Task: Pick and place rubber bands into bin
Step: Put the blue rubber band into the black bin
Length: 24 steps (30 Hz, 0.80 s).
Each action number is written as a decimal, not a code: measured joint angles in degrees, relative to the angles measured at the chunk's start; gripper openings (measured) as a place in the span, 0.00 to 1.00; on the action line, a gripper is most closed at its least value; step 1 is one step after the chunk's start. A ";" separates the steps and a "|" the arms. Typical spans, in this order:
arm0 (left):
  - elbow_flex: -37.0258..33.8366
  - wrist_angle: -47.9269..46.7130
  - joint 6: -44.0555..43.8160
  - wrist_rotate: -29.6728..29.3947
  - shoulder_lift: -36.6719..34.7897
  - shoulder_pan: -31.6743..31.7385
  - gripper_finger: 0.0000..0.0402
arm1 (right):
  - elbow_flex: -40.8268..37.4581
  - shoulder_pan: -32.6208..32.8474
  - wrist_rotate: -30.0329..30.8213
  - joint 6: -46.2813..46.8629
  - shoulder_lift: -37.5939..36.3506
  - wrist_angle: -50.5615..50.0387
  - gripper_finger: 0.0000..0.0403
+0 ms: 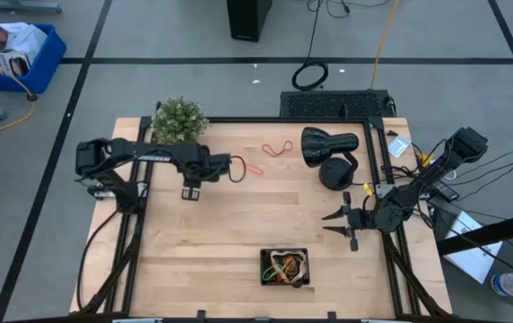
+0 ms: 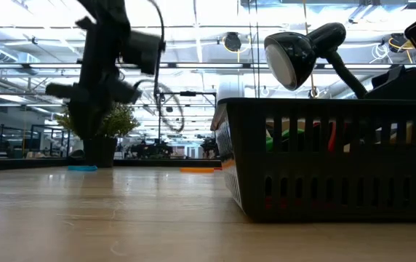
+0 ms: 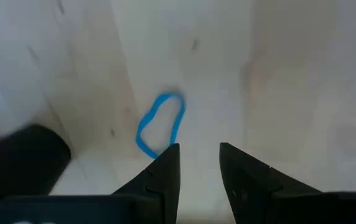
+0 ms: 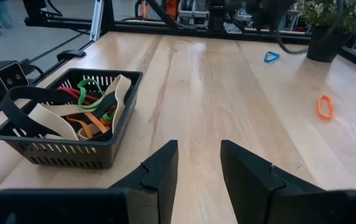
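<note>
A blue rubber band point(image 3: 160, 123) lies flat on the wooden table. My left gripper point(image 3: 196, 152) hovers over it, pointing down, open, with the band's near end just beside one fingertip. In the high view this gripper point(image 1: 191, 191) covers the band. An orange rubber band point(image 1: 253, 168) and a red one point(image 1: 279, 149) lie further toward the table's far right. The bin point(image 1: 285, 267), a small black slatted tray near the front edge, holds several rubber bands point(image 4: 84, 112). My right gripper point(image 1: 342, 224) waits open at the table's right side, level, pointing left across the table.
A black desk lamp point(image 1: 328, 148) stands at the far right and a potted plant point(image 1: 180, 118) at the far left edge. A black frame rail point(image 1: 265, 119) borders the table. Bare wood lies between the bands and the bin.
</note>
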 joint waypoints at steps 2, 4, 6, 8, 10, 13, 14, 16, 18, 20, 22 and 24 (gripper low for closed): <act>-2.23 2.12 2.08 -0.26 0.00 2.43 0.30 | -0.01 -0.01 0.05 -0.84 0.01 0.01 0.29; -4.14 5.15 4.62 -0.40 0.00 4.54 0.30 | -0.01 0.00 0.09 -1.21 0.01 -0.01 0.29; -5.56 7.71 8.01 -0.95 0.00 6.26 0.30 | -0.01 -0.01 0.09 -1.21 0.01 -0.01 0.29; -6.27 9.62 12.00 -1.69 0.00 7.52 0.30 | -0.01 0.01 0.11 -1.21 0.01 -0.01 0.29; -6.31 10.57 16.14 -1.79 0.00 8.48 0.30 | -0.01 -0.02 0.12 -1.26 0.01 -0.01 0.29; -6.31 12.19 21.15 -1.74 0.00 9.53 0.30 | 0.00 -0.67 0.12 -1.41 0.01 -0.01 0.29; -6.31 12.84 22.47 -1.67 0.00 9.89 0.30 | 0.01 -0.98 0.12 -1.43 0.01 -0.01 0.29; -6.31 14.19 24.95 -0.64 0.02 10.44 0.30 | -0.01 -1.51 0.12 -1.41 0.01 -0.03 0.29; -6.31 15.07 27.26 0.76 0.04 10.77 0.30 | -0.01 -1.85 0.12 -1.29 0.01 -0.04 0.29; -6.31 15.69 29.71 2.14 0.04 10.91 0.30 | 0.00 -1.86 0.07 -1.27 0.01 -0.05 0.29; -6.31 15.83 31.98 3.06 0.04 10.96 0.30 | -0.01 -1.86 0.07 -1.18 0.01 -0.05 0.29; -6.31 15.82 32.87 3.10 0.06 10.96 0.30 | -0.01 -1.86 0.03 -1.02 0.01 -0.05 0.29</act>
